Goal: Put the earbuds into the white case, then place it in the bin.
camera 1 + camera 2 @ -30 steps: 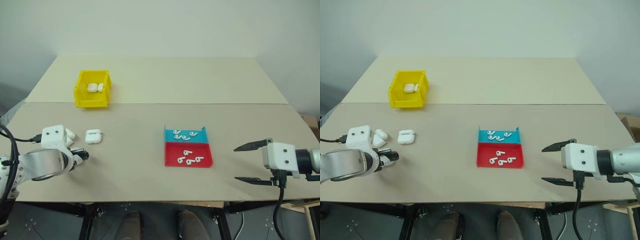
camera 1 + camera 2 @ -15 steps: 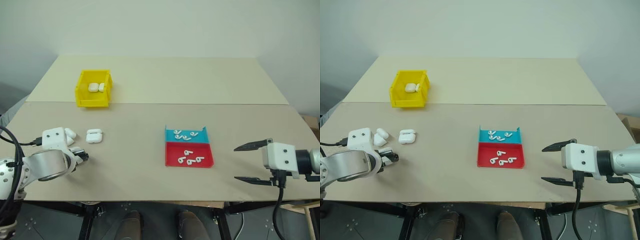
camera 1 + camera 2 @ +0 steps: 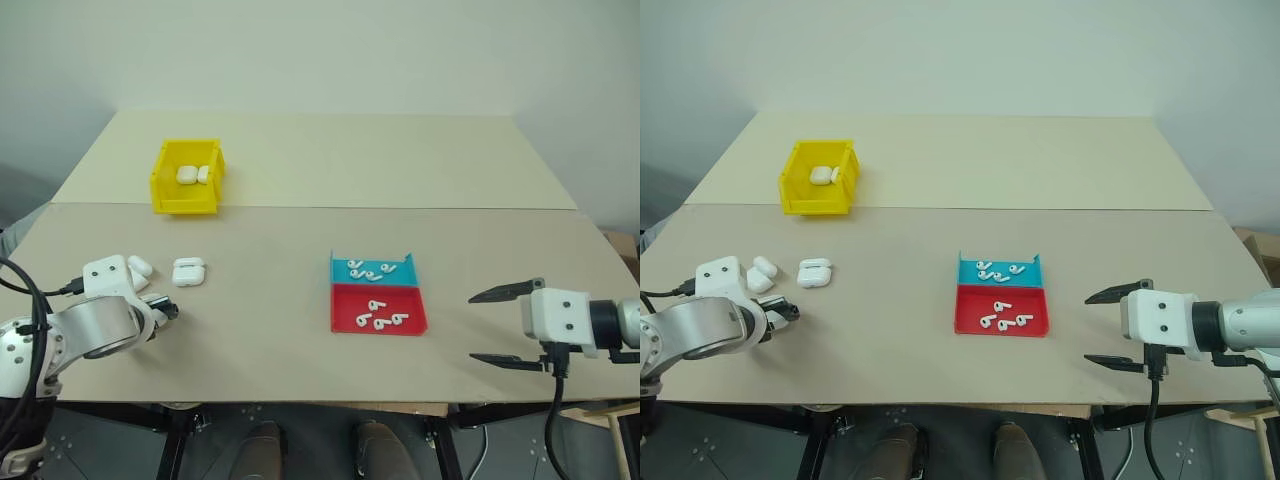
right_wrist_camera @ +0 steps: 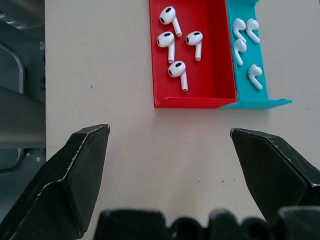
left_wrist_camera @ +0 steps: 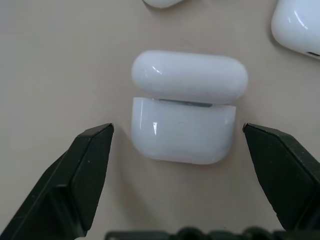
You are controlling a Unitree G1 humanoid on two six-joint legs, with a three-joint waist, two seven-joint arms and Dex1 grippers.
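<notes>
You are looking down on a beige surface (image 3: 300, 270) made of two boards joined along a seam, set against a plain pale wall.

Eight earbuds (image 3: 375, 295) lie in a flat two-part tray (image 3: 420, 325) right of centre toward the near edge: four in its teal half, four in its red half.

Three white cases sit near the left edge. One white case (image 3: 187, 272) lies with its lid ajar; two more cases (image 3: 140, 268) lie just beside it, closer to the left edge.

The yellow bin (image 3: 186, 177) stands toward the far left corner and holds two further cases (image 3: 193, 175).

Your left gripper (image 5: 177, 137) hangs over a case with its jaws wide, either side of it and not touching.

Your right gripper (image 3: 505, 325) is near the right edge, jaws wide and holding nothing.
</notes>
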